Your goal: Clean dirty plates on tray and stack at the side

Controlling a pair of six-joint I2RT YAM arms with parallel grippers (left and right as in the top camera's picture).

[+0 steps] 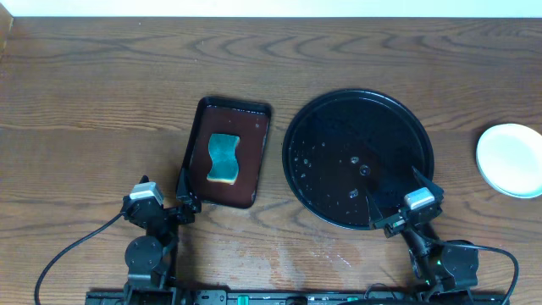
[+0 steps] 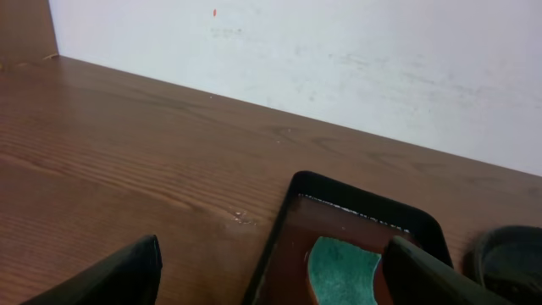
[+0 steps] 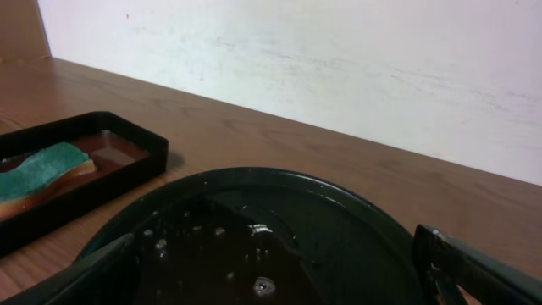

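Observation:
The large round black tray sits right of centre, wet with droplets and with no plates on it; it fills the foreground of the right wrist view. A pale mint-white plate stack sits at the far right edge; how many plates it holds cannot be told, and no yellow plate shows. My left gripper is open and empty at the near-left corner of the brown tray. My right gripper is open and empty over the black tray's near rim.
A rectangular dark brown tray left of centre holds a teal-and-yellow sponge, also seen in the left wrist view. A white wall runs along the table's far edge.

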